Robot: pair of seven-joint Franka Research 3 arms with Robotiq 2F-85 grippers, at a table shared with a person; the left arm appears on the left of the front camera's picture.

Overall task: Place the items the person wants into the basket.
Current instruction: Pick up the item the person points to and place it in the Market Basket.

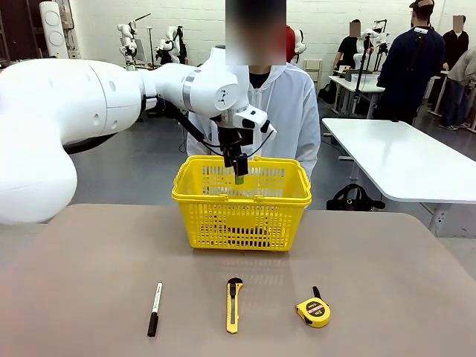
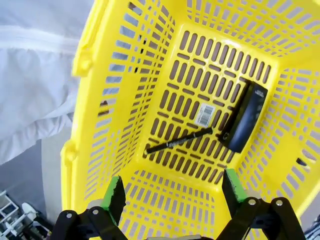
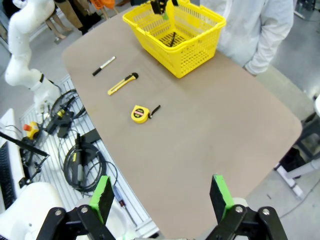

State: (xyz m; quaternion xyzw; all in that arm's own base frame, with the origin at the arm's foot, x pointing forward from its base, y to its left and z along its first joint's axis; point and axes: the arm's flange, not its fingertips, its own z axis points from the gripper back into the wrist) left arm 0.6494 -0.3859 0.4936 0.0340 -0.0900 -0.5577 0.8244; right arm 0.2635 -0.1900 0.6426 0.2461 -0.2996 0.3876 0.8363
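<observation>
Front view: the left gripper (image 1: 240, 177) hangs, fingers down, just inside the far rim of the basket (image 1: 242, 199), its jaws clear of the walls and apart with nothing between them. The basket stands mid-table toward the far edge, right in front of the person (image 1: 286, 104). A broad bare strip of table (image 1: 372, 260) lies between it and the row near the near edge: marker (image 1: 155, 309), knife (image 1: 234, 305), tape measure (image 1: 313, 311), each well apart from the next. The table's right side lies free. In the left wrist view the green pads (image 2: 114, 192) stand wide over the basket (image 2: 125, 100) floor, where a black pen (image 2: 179, 141) lies slantwise, one end touching a dark flat block (image 2: 245, 117) that rests toward one wall. In the right wrist view the right gripper (image 3: 160, 195) is spread wide and empty, poised above the table (image 3: 200, 125) edge, well away from the basket (image 3: 185, 55), marker (image 3: 103, 66), knife (image 3: 122, 84) and tape measure (image 3: 141, 114), with open tabletop ahead.
</observation>
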